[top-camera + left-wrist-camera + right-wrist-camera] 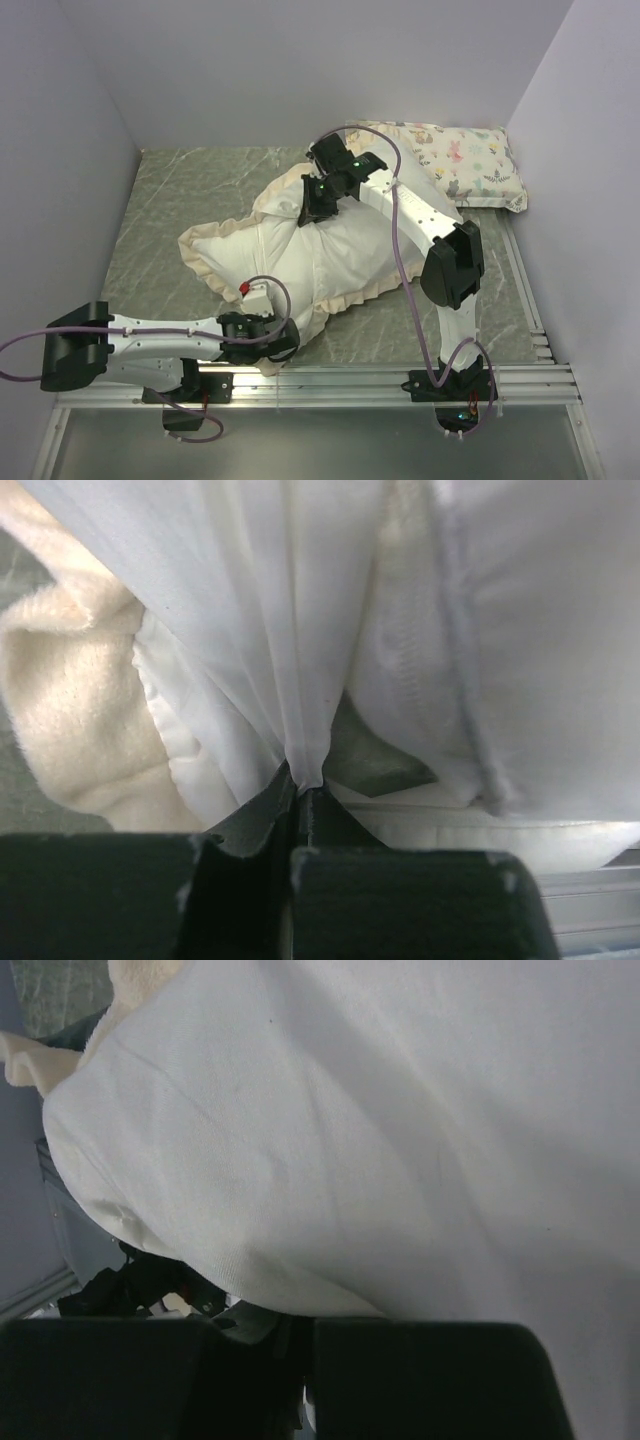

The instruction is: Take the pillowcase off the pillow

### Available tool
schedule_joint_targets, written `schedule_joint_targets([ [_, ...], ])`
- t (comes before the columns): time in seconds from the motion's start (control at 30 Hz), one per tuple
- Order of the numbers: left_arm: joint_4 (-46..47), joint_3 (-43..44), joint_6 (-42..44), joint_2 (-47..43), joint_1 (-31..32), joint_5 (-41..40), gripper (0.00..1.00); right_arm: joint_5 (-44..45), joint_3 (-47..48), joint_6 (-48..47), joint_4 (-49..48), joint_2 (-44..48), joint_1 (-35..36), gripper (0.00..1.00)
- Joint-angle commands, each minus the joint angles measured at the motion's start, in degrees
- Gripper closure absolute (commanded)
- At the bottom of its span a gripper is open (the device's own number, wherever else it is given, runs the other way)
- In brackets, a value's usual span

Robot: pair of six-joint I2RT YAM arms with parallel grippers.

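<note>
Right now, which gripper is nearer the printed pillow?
Right. The right gripper sits near the middle of the pillowcase, well to the left of the printed pillow. The left gripper pinches the near edge.

The pillowcase (300,250) lies mid-table as a plump bundle, pale white side outward, stretched diagonally from near-left to far-right. Its cream ruffled frill (215,270) runs round the edge, and its cloth is creased. The pillow swells it from within (hidden from above; close up, the two white cloths cannot be told apart).
</note>
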State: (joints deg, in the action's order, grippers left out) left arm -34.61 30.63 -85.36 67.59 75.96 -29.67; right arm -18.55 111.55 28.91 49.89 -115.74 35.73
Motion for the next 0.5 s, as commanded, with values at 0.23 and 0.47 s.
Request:
schedule_joint_targets([
  [0.23, -5.7, 0.9, -2.4, 9.1, 11.9, 18.7, 0.99, 16.4, 6.6, -1.0, -20.0, -0.5, -8.8, 1.0],
  [0.47, -6.7, 0.6, -4.1, 10.4, 15.0, 18.8, 0.96, 15.3, 6.8, -0.4, -19.8, -0.9, -9.5, 1.0],
])
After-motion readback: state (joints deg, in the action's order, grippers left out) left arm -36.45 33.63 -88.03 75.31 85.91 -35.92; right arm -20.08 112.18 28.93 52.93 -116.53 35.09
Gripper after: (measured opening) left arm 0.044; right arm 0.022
